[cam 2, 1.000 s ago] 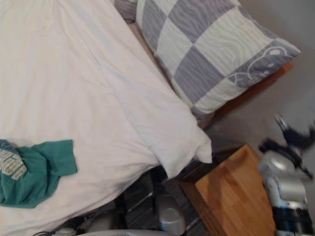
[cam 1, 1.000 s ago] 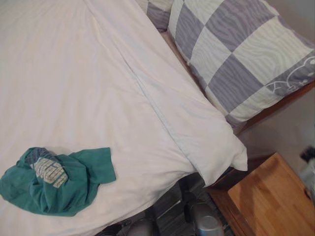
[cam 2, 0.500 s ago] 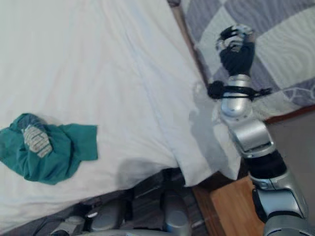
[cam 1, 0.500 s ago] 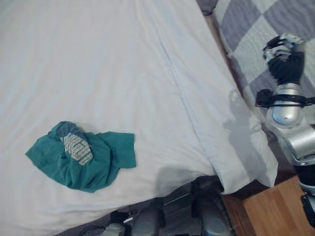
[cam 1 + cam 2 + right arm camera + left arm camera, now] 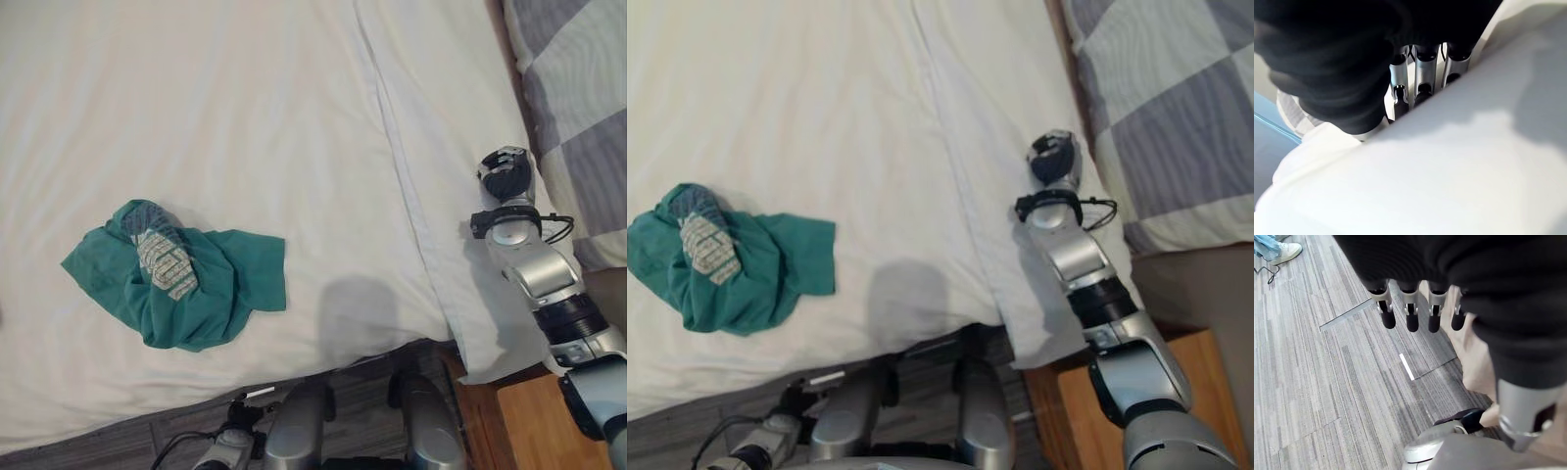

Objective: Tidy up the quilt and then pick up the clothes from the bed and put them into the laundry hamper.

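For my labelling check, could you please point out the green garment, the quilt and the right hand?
green garment (image 5: 211, 289): left eye view, its crumpled middle.
quilt (image 5: 245, 117): left eye view, bare white top.
right hand (image 5: 506, 176): left eye view, dark ribbed cover.

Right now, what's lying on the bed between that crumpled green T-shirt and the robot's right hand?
Nothing but bare white quilt, crossed by its long seam. The left eye view shows the green T-shirt and the right hand with just that cloth between them.

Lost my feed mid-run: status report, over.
Right hand down on the white quilt near its pillow-side edge, fingers hidden. Left hand open, hanging over the floor. Green garment crumpled on the quilt, untouched. Nothing blocking it.
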You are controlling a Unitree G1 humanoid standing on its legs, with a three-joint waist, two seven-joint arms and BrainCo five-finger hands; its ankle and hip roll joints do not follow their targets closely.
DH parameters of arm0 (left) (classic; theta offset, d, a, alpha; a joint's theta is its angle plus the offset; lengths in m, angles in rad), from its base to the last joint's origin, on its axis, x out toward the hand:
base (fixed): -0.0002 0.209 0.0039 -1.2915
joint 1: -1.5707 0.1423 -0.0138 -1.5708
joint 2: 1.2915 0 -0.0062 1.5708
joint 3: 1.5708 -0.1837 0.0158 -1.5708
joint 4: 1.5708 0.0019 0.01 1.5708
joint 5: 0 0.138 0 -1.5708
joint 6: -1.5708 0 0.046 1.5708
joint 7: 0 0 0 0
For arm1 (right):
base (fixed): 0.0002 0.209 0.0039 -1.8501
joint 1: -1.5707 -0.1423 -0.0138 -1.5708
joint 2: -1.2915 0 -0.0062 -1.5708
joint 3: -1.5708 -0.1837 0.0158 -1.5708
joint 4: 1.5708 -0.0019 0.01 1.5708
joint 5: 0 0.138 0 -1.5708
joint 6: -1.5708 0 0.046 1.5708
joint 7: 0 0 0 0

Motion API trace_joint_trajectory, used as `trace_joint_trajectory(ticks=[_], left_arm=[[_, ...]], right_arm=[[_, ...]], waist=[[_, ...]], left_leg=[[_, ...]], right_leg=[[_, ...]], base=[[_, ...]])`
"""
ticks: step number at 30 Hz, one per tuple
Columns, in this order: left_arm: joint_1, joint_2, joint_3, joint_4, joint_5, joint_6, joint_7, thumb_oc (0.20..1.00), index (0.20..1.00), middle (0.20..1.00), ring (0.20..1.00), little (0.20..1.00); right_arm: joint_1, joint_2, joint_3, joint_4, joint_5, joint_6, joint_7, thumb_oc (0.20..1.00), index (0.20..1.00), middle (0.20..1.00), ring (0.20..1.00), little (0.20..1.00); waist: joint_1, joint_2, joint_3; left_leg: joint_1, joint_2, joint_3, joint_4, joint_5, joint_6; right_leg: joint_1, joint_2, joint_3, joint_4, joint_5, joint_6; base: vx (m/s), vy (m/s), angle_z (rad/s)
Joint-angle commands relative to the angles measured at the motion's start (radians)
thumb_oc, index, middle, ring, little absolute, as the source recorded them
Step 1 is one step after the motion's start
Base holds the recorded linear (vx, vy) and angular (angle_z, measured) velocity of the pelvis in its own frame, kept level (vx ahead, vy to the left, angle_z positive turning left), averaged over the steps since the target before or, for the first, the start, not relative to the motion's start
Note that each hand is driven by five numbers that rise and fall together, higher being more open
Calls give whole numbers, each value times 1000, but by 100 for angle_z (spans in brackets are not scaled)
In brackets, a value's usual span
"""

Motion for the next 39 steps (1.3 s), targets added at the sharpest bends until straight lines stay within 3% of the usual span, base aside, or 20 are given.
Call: trace_joint_trajectory(ticks=[1,6,11,16,23,25,26,30,35,37,39], left_arm=[[13,-34,-27,23,-26,-14,1,1000,1000,1000,1000,1000],[12,-37,2,10,-41,-25,8,1000,1000,1000,1000,1000],[26,-29,43,-14,-37,-36,8,1000,1000,1000,1000,1000],[22,-18,64,-20,-40,-28,14,1000,1000,1000,1000,1000],[12,-35,77,-7,-88,14,65,1000,1000,1000,1000,1000],[12,-43,76,3,-105,19,78,1000,1000,1000,1000,1000],[16,-51,75,15,-115,21,86,1000,1000,1000,1000,1000],[34,-79,77,62,-156,19,90,1000,1000,1000,1000,1000],[52,-93,97,97,-191,26,93,1000,1000,1000,1000,1000],[58,-92,110,105,-197,35,95,1000,1000,1000,1000,1000],[63,-92,120,109,-211,32,103,1000,1000,1000,1000,1000]], right_arm=[[-13,-16,-5,-11,-28,22,-34,200,200,200,200,200],[278,4,-42,4,-119,-6,31,200,200,200,200,200],[603,-8,-107,30,-183,-93,28,200,200,200,200,200],[746,47,-124,172,-199,-147,-18,200,200,200,200,200],[812,128,-106,456,-163,-238,27,200,200,200,200,200],[808,153,-100,532,-151,-250,54,492,492,492,492,492],[800,178,-91,634,-153,-269,92,1000,1000,1000,1000,1000],[745,253,-66,906,-84,-176,151,1000,1000,1000,1000,1000],[686,295,-63,1025,-40,-73,159,1000,1000,1000,1000,1000],[661,302,-44,1035,-51,-57,155,1000,1000,1000,1000,1000],[642,309,-18,1029,-148,-85,176,1000,1000,1000,1000,1000]], waist=[[0,8,-17],[-51,0,-14],[-104,-17,-30],[-134,-39,-56],[-143,-63,-141],[-136,-64,-164],[-127,-64,-191],[-76,-57,-269],[-32,-46,-343],[-16,-41,-365],[-4,-38,-379]], left_leg=[[-29,1,45,-5,-92,-30],[-29,2,66,-5,-100,-28],[-13,6,76,-5,-107,-23],[13,6,68,-5,-117,-21],[92,6,44,-5,-137,-16],[111,8,40,-5,-141,-15],[132,11,37,-5,-144,-16],[185,16,19,-5,-152,-16],[227,17,-13,-5,-155,-19],[242,15,-36,-5,-155,-21],[254,14,-57,-5,-154,-22]], right_leg=[[-11,-28,13,88,-136,71],[-21,-28,36,88,-134,77],[-19,-23,63,95,-132,89],[3,-18,84,85,-126,101],[80,-9,100,73,-127,110],[105,-7,97,68,-130,108],[134,-6,89,61,-135,105],[226,-2,49,30,-152,84],[291,10,24,14,-174,61],[313,16,17,14,-184,52],[328,18,12,18,-193,45]], base=[[-44,72,-6],[-23,57,0],[-10,29,-1],[-24,10,-13],[57,-26,-13],[111,-79,-6],[172,-124,4],[165,-130,11],[118,-71,12],[118,-56,15],[87,-43,18]])
